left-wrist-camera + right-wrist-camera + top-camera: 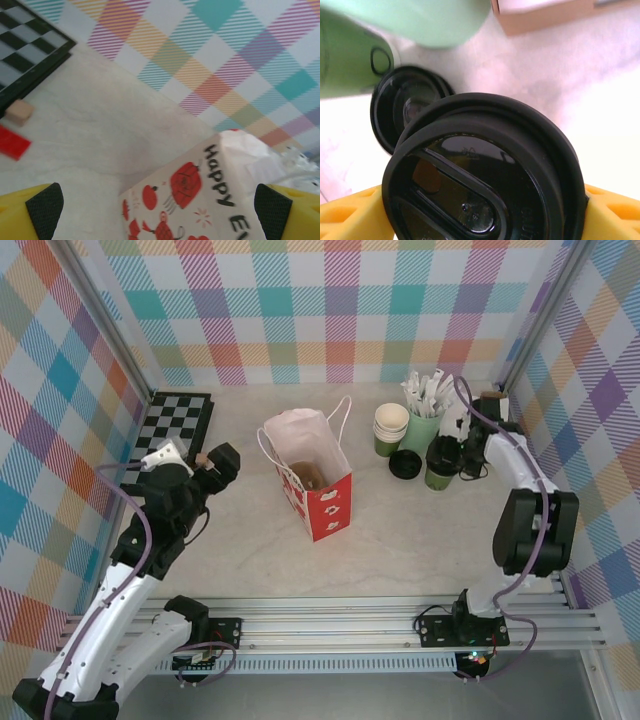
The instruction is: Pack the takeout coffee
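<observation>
R pincer [485, 216] grips takeout coffee [480, 165] at lower centre; L pincer [159, 212] wide open above worktop [90, 125], w/ red-white bag [190, 195] lower right.

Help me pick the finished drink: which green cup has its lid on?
The dark-green cup at the cluster's near-right corner, capped with a black lid. The stacked cups show open white insides; the pale-green cup holds white-wrapped sticks.

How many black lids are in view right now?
2. One lid caps the green cup between the right fingers; the other lid lies loose on the table just left of it, by the stacked cups. More may hide behind the cups.
</observation>
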`<act>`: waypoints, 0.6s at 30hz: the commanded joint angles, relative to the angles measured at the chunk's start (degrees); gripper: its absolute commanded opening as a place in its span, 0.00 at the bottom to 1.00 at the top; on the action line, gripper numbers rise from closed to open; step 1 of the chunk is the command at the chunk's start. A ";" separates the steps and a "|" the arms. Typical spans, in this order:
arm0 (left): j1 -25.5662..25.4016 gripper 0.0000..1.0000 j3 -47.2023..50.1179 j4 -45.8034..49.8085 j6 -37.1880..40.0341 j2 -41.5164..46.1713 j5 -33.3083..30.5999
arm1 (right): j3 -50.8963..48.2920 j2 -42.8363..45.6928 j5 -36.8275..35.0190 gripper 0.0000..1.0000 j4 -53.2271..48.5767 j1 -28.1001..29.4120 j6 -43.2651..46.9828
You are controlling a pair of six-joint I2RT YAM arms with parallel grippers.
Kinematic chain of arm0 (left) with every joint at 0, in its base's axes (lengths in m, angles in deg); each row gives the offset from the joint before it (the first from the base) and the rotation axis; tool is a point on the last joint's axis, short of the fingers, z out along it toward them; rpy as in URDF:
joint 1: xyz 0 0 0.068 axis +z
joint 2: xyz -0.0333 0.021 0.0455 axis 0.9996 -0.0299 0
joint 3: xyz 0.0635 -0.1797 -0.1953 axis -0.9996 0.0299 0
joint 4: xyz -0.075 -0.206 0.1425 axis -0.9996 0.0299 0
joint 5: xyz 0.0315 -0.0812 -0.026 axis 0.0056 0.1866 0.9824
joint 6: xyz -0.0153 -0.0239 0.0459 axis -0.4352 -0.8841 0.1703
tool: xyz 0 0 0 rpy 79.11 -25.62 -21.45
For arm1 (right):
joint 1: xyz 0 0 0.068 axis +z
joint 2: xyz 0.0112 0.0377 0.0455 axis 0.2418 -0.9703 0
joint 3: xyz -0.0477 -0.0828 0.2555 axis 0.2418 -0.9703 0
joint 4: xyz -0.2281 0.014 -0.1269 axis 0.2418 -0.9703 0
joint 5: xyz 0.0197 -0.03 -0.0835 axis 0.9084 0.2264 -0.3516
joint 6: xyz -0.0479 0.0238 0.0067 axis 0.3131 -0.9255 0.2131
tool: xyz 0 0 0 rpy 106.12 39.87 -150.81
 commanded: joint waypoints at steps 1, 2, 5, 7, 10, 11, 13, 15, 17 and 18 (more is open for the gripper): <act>0.64 1.00 -1.63 6.41 -6.06 -0.45 -8.90 | -5.28 7.99 3.61 0.80 -0.84 1.23 -0.25; 0.64 1.00 -1.47 6.72 -6.77 -0.51 -9.57 | -7.37 10.49 4.66 0.80 -0.90 2.01 -0.76; 0.65 1.00 -1.15 6.66 -8.44 -0.87 -9.46 | -11.68 15.31 5.97 0.79 -1.60 4.37 -2.79; 0.62 1.00 -1.30 6.69 -8.91 -1.47 -9.10 | -13.30 17.24 5.72 0.79 -2.51 7.09 -3.76; 0.62 1.00 -2.09 7.29 -9.28 -2.79 -8.67 | -14.59 19.17 3.69 0.79 -3.00 12.46 -5.73; 0.64 1.00 -2.40 7.50 -9.34 -3.27 -8.43 | -15.14 19.75 3.32 0.79 -2.51 14.20 -6.98; 0.64 1.00 -2.85 7.85 -9.41 -3.91 -8.04 | -15.64 20.62 1.57 0.79 -2.24 17.20 -8.27; 0.63 1.00 -3.20 8.00 -9.45 -4.18 -7.65 | -16.07 21.26 -0.46 0.81 -2.37 19.76 -9.01; 0.60 1.00 -3.21 8.12 -9.40 -4.32 -7.65 | -16.52 21.32 0.36 0.82 -2.63 21.02 -9.05; 0.65 1.00 -3.22 8.27 -9.39 -4.32 -7.76 | -16.73 21.31 1.26 0.82 -2.71 21.46 -8.72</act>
